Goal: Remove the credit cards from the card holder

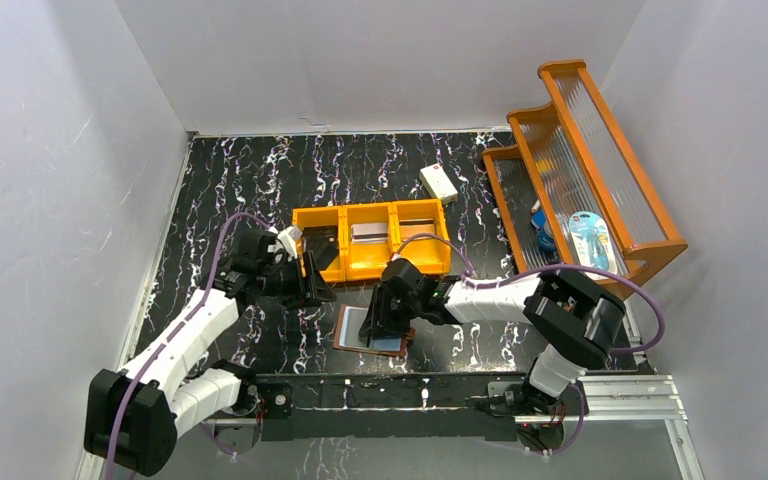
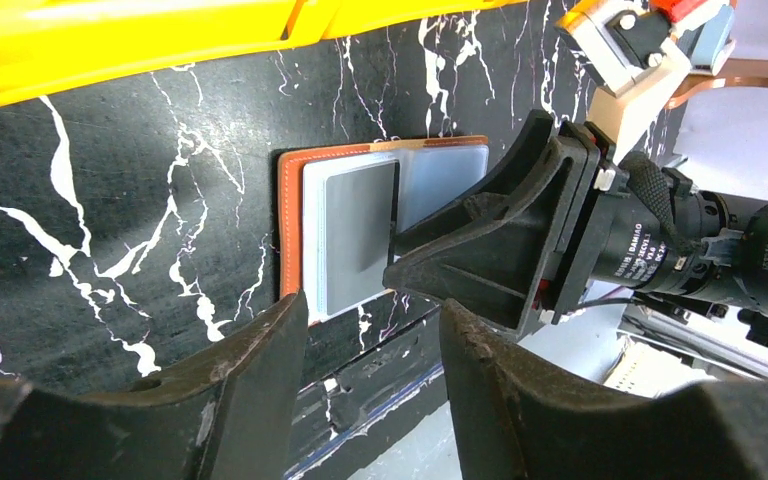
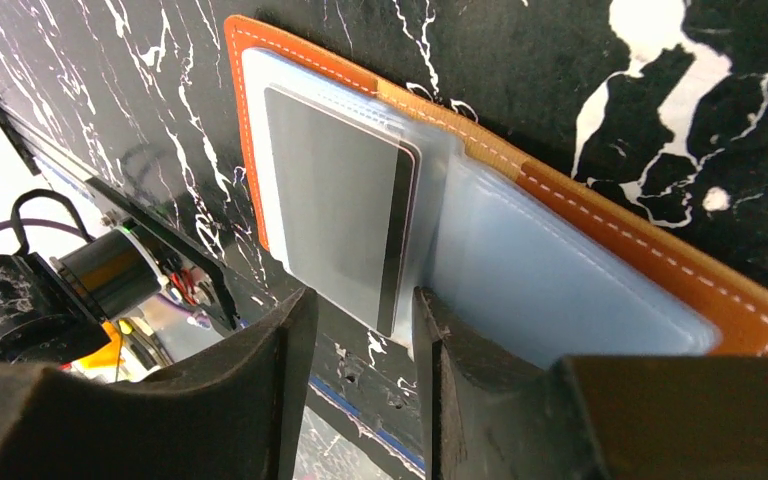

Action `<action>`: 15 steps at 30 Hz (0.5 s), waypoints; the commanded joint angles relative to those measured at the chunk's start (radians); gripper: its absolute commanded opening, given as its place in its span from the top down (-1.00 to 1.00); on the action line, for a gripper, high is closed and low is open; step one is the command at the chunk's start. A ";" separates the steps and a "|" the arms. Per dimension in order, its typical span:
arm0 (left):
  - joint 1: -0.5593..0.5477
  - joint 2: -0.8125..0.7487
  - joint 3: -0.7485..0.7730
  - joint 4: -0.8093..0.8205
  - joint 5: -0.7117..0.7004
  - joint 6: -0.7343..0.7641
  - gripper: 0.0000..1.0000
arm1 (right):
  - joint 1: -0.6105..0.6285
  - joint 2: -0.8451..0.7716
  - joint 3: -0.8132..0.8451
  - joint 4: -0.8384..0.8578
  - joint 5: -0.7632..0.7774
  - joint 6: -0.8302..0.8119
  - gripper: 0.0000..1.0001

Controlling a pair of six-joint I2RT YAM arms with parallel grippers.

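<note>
The card holder (image 3: 560, 270) is lying open and flat on the table (image 1: 230, 200), just on the near side of the orange tray (image 1: 370, 266). A grey card (image 3: 335, 220) is showing on one of its pale blue inner faces. The right gripper (image 3: 360, 305) is hovering over the middle of the holder, its jaws a little apart and gripping nothing. The left gripper (image 2: 372, 310) is hanging by the tray's near left corner, jaws partly open and empty.

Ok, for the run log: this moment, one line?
card holder open flat | grey card on it | right gripper open at card edge | left gripper open
</note>
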 commanded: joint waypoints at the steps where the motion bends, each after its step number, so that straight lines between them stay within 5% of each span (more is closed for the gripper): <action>1: -0.014 0.024 -0.009 0.007 0.087 0.020 0.05 | 0.000 0.028 0.015 -0.002 0.017 -0.017 0.05; 8: -0.089 0.089 -0.011 0.023 0.074 0.023 0.15 | -0.014 0.032 -0.069 0.056 0.015 0.045 0.27; 15: -0.222 0.185 0.000 0.035 -0.089 0.010 0.15 | -0.018 0.021 -0.087 0.061 0.028 0.060 0.36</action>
